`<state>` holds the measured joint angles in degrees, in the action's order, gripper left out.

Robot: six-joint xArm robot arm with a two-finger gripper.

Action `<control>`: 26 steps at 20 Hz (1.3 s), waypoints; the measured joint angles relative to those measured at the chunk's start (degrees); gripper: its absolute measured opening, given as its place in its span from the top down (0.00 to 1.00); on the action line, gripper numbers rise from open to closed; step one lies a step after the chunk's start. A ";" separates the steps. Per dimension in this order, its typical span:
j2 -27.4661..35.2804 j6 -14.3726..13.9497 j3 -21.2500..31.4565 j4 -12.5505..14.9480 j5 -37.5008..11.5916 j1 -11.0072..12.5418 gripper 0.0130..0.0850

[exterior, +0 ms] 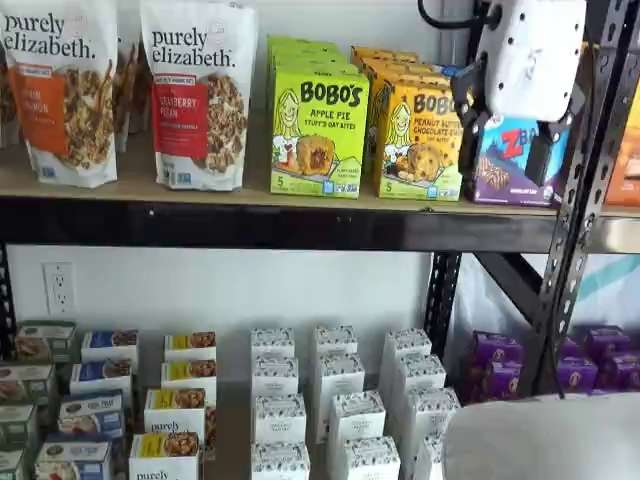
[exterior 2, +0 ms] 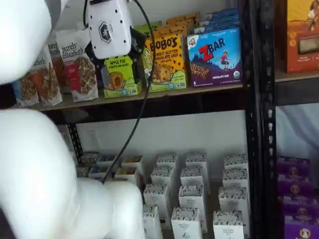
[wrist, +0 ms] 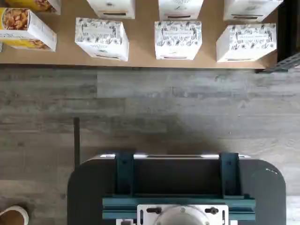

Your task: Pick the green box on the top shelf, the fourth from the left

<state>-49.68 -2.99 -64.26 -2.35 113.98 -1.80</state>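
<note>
1. Below, the wrist view shows white patterned cartons [wrist: 177, 40] on a tan board and grey plank floor [wrist: 154, 103]; neither green box nor gripper appears.
2. In a shelf view the green box [exterior: 318, 130] stands upright on the top shelf [exterior: 250, 225], long axis vertical, printed face frontward, just beside the yellow-orange Bobo's box [exterior: 420, 140]. The gripper [exterior: 505, 125] hangs in front of the Z Bar box.
3. In a shelf view the gripper [exterior 2: 117, 67] overlaps the green box [exterior 2: 121, 75]; I cannot tell its finger state.

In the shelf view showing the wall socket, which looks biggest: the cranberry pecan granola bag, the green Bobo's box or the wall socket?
Largest to smallest:
1. Cranberry pecan granola bag
2. The green box, shorter than the bag
3. Wall socket, clearly smallest, though it sits further back
</note>
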 joint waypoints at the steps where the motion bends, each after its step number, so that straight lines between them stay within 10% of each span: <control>1: -0.76 0.44 0.70 -0.72 -1.24 0.67 0.00; 13: -2.42 -0.50 2.57 -2.29 -5.14 0.13 0.00; 26: -0.12 -9.21 2.75 1.39 -12.15 -9.95 0.00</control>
<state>-49.80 -12.19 -61.51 -0.96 101.83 -11.75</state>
